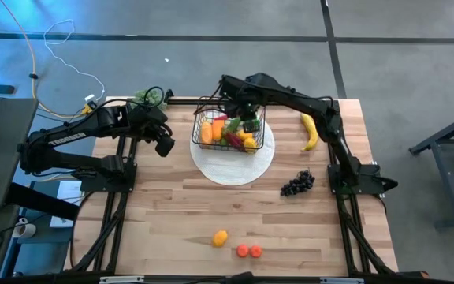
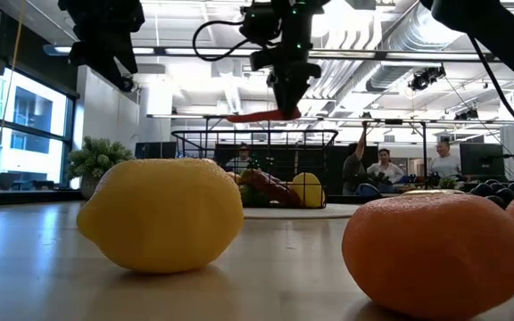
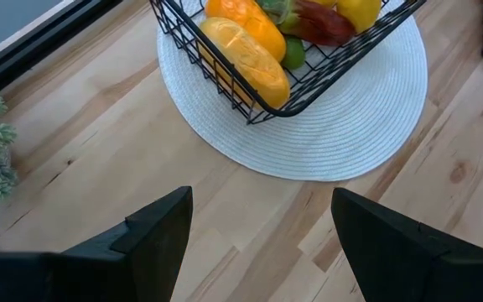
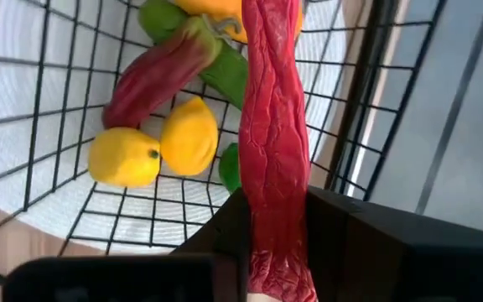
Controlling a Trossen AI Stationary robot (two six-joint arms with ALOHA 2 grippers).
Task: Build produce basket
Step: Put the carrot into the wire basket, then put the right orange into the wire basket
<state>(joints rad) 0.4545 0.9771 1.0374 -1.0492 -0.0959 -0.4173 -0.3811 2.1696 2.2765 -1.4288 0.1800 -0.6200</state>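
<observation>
Produce was partly gathered, judging by what lay loose. Nearest the counter's (image 1: 172,213) front edge sat a lemon (image 1: 221,238) and two tangerines (image 1: 249,251), untouched. Farther back, near the right edge, the dark grapes (image 1: 297,184) and, beyond them, the banana (image 1: 310,131) also waited. The basket (image 1: 202,136) stood on a round white plate (image 1: 235,172) toward the back middle, already holding a mango (image 3: 240,59), two lemons (image 4: 153,149), a dark red pepper (image 4: 158,74) and something green. The right pincer (image 1: 247,114) hung directly above the basket, clamped on a red chilli (image 4: 273,143) that dangled over its open top, not yet released. The left pincer (image 3: 254,243) hovered just left of the plate, fingers apart, holding nothing.
</observation>
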